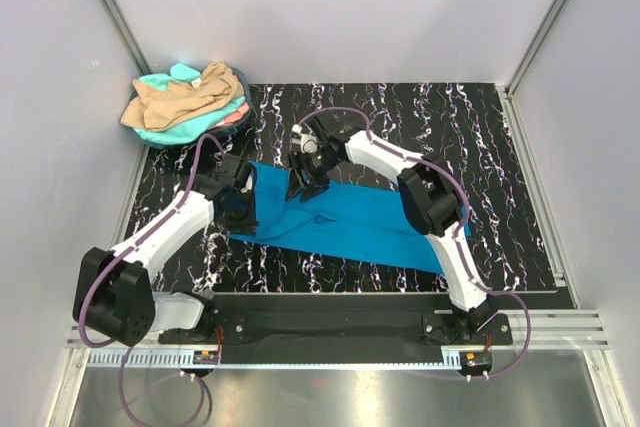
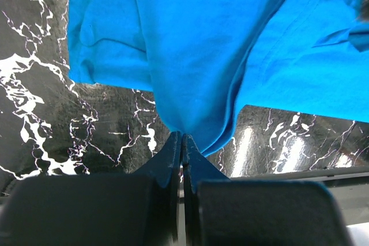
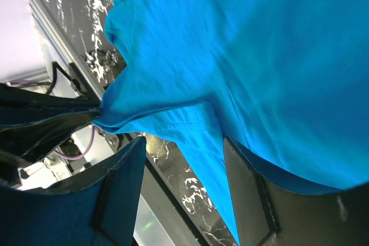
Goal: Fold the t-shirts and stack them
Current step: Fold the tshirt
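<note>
Our left hand (image 2: 183, 137) pinches tight on an edge of the bright blue t-shirt (image 2: 190, 38); our right hand (image 3: 183, 142) hangs spread wide over it, above the table (image 1: 500, 147).

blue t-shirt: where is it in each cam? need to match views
Top external: blue t-shirt spread across the middle of the black white-veined tabletop.
Left wrist: fills the upper frame, one fold pinched in the left gripper at bottom centre.
Right wrist: covers most of the frame, upper right.
Shared landmark: the black white-veined tabletop, visible in all three.
</note>
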Robot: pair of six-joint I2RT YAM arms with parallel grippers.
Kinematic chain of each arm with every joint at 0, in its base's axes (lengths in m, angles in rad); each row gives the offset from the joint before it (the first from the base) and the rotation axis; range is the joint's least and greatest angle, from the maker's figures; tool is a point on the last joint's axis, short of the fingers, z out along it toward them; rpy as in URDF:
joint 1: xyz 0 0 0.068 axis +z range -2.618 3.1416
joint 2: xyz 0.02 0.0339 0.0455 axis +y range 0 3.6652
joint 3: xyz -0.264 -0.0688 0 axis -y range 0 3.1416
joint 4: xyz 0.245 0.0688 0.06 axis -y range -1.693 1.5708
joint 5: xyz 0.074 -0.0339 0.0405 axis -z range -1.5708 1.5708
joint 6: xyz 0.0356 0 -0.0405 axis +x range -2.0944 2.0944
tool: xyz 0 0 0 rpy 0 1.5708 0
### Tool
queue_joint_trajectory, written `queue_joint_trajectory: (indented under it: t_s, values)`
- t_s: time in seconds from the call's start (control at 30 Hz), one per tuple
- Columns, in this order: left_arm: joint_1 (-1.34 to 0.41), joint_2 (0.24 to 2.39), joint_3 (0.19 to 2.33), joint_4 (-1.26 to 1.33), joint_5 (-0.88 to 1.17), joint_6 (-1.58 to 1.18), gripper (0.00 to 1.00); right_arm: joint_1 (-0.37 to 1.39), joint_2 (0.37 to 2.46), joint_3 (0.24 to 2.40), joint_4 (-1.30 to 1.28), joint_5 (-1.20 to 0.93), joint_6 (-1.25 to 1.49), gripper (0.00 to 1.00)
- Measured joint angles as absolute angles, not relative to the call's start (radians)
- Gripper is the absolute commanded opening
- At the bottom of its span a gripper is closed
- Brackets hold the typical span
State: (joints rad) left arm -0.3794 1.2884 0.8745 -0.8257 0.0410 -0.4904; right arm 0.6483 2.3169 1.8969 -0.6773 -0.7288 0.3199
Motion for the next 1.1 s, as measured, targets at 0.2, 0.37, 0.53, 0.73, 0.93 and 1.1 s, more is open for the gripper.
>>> queue_joint_trajectory:
  t_s: [0.2,0.37,0.53,0.73,0.93,1.1]
  values:
    - [-0.378,1.288,0.873,-0.806,0.041,-0.498,0.0,0.657,2.341,1.897,-0.673,-0.73,0.306,0.58]
    - [-0.378,1.288,0.86,-0.799,0.041,-0.506,0.0,0.672,2.378,1.906,-0.671,-0.73,0.304,0.57]
    - [-0.378,1.283,0.857,-0.799,0.041,-0.508,0.0,0.696,2.42,1.924,-0.671,-0.728,0.297,0.44]
    - [-0.378,1.278,0.857,-0.797,0.041,-0.517,0.0,0.702,2.426,1.931,-0.67,-0.728,0.3,0.19]
    - [-0.378,1.278,0.855,-0.795,0.041,-0.521,0.0,0.702,2.393,1.868,-0.642,-0.727,0.323,0.14]
    - [-0.378,1.278,0.858,-0.801,0.041,-0.522,0.0,0.702,2.318,1.789,-0.62,-0.715,0.357,0.03]
